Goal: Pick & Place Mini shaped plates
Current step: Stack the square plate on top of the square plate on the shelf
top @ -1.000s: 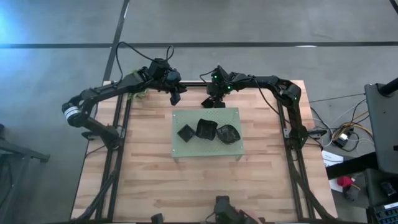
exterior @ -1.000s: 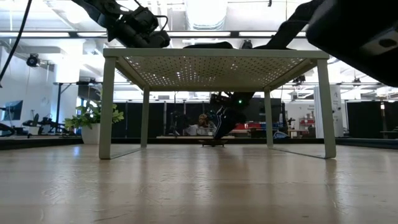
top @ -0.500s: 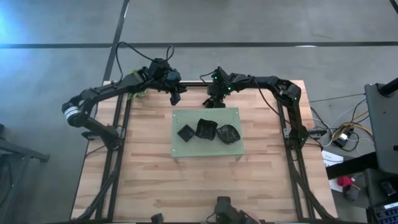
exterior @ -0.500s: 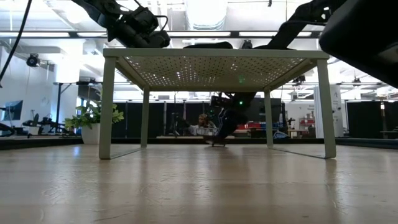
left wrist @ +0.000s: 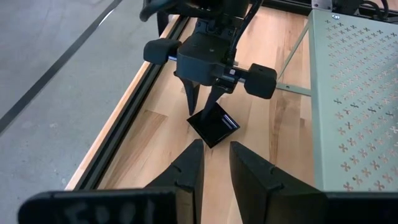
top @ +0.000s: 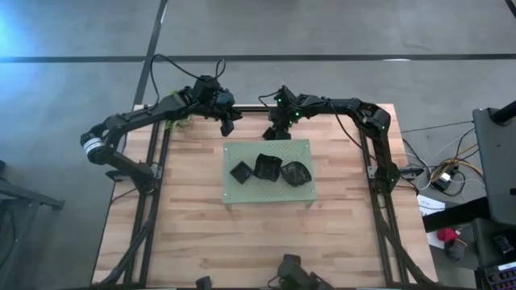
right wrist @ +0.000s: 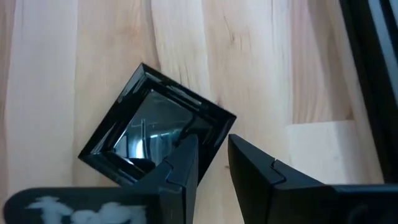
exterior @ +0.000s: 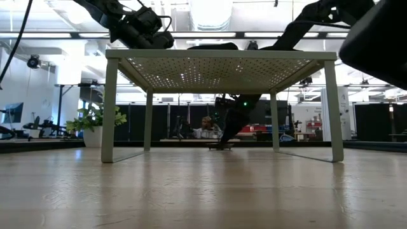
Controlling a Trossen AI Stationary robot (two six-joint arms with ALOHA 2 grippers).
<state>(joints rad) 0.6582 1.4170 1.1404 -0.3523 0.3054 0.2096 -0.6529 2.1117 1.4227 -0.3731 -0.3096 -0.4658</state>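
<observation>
A square glossy black mini plate [right wrist: 149, 130] lies flat on the wood near the table's far edge, behind the green mat, and also shows in the left wrist view [left wrist: 213, 124]. My right gripper [right wrist: 212, 142] points down onto it, part open around its rim. Three more black plates [top: 240, 171] [top: 267, 167] [top: 296, 173] rest on the light green perforated mat [top: 274, 147], which stands on legs. My left gripper [left wrist: 216, 149] hovers part open to the left of the right gripper [top: 278, 131], facing it and touching nothing. My right gripper is open around the square plate's rim close to one corner [right wrist: 219, 126]. One finger [right wrist: 186, 158] stands inside the plate, the other [right wrist: 249, 168] outside it. The fingers come from above, pointing down. The plate's base sits on the table [exterior: 220, 146].
The raised mat's legs [exterior: 108, 108] stand mid-table. A small leafy plant [exterior: 95, 121] sits near the far left corner. The table's far edge and frame rail [left wrist: 134, 124] run close behind the square plate. Bare wood [top: 193, 234] lies on the near side.
In the low view my right gripper has shifted slightly over the square plate near the far edge. The plate remains on the table at the same spot. My left arm has kept still.
</observation>
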